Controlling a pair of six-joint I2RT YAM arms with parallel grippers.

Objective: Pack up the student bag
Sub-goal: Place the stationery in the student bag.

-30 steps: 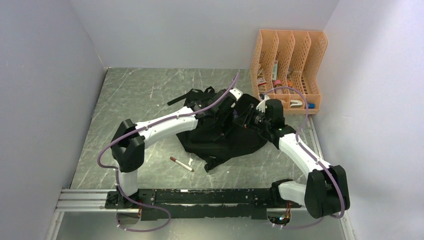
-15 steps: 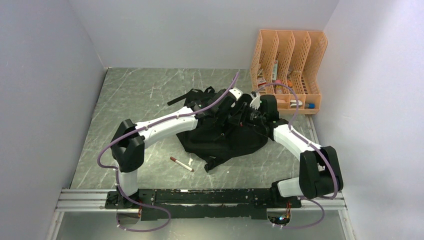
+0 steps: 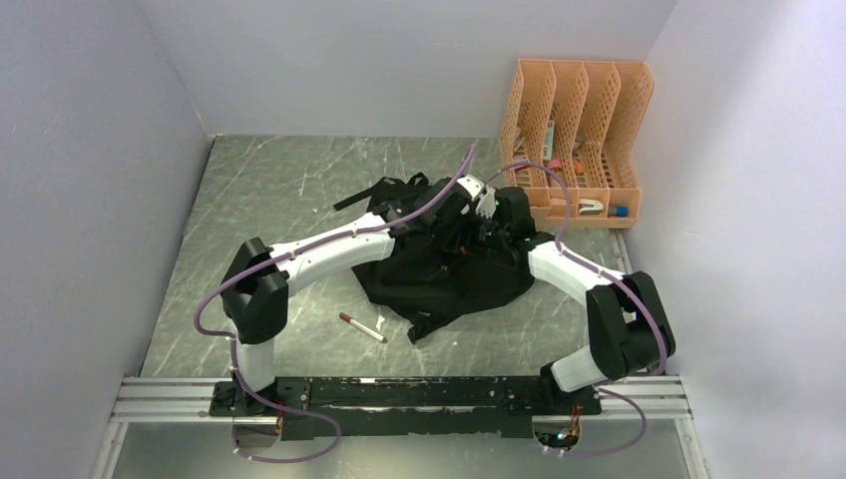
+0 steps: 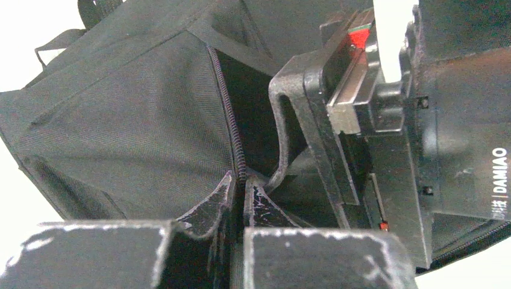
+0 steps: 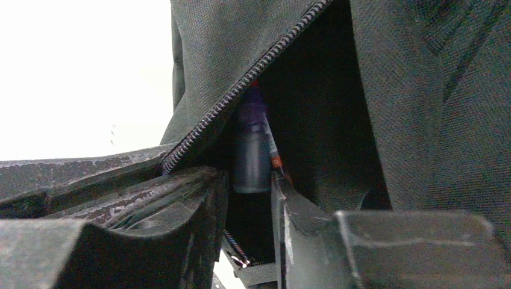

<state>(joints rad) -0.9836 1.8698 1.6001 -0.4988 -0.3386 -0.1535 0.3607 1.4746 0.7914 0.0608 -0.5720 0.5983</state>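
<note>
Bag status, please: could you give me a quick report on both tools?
Left tool shut on bag zip edge, holding it open. Right tool open near purple-topped tube, inside the opening. Nothing blocking; one pen lies beside bag.

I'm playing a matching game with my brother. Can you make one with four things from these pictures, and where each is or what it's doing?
Things:
1. file organiser
2. red-capped marker
3. left pincer
4. right pincer

Matches:
A. shut on the zip edge of the student bag
B. orange, at the table's far right corner
C. open near a purple-topped tube at the bag's opening
D. lying alone, nearer than the bag

Pairs: 1-B, 2-D, 3-A, 4-C
</note>
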